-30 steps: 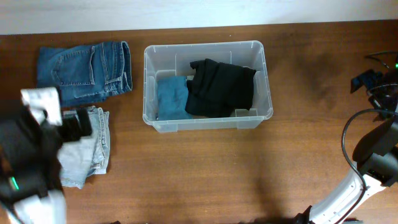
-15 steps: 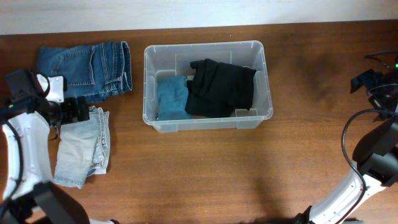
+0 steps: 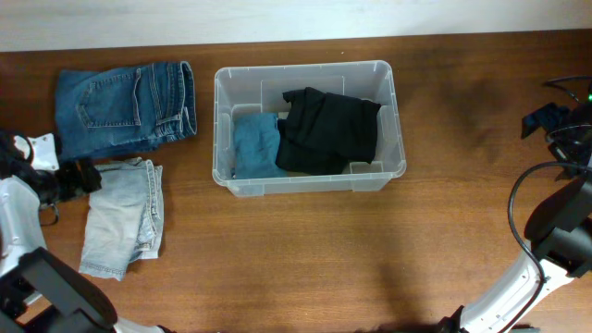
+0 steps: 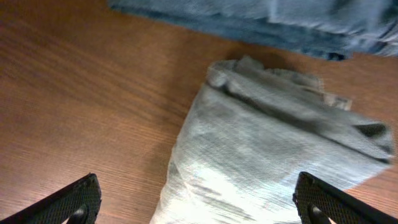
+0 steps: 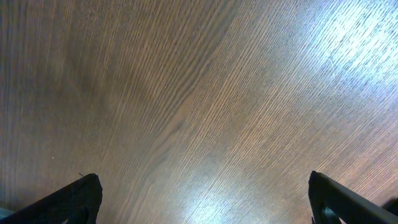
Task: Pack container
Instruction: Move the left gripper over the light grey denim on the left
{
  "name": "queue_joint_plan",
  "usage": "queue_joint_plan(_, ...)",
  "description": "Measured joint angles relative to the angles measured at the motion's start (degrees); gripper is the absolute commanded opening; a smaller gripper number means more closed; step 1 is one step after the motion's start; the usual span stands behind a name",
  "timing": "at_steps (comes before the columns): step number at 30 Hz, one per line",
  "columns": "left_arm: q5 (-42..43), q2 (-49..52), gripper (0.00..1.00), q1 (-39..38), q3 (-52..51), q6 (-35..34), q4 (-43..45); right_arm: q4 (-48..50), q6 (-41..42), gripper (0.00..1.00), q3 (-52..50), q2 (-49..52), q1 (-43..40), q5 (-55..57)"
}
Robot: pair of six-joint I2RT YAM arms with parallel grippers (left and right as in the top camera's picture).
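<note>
Left hand (image 4: pixel 199 202) spread beside pale jeans (image 4: pixel 273 155); right hand (image 5: pixel 208 202) spread over table (image 5: pixel 186 93); container (image 3: pixel 305 67) holds clothes (image 3: pixel 328 129).

One clear container (image 3: pixel 305 184) centre frame. Two inside it: one black garment (image 3: pixel 328 129), one teal garment (image 3: pixel 253 144). Two more on the worktop (image 3: pixel 370 254) at left: dark blue jeans (image 3: pixel 120 106), pale jeans (image 3: pixel 120 220).

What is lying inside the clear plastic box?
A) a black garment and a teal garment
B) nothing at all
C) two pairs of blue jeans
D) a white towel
A: the overhead view shows a black garment beside a folded teal garment inside the container.
</note>
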Motion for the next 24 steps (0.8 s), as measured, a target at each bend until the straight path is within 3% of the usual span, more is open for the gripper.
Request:
queue_joint_plan(16,2.21,10.47,0.99,0.22,0.02,-0.46,-4.26,0.02,0.02,0.98,0.00,0.00,0.00,0.00)
queue_joint_plan(24,7.28,12.63,0.99,0.46,0.11,-0.63,-6.67,0.00,-0.04,0.98,0.00,0.00,0.00,0.00)
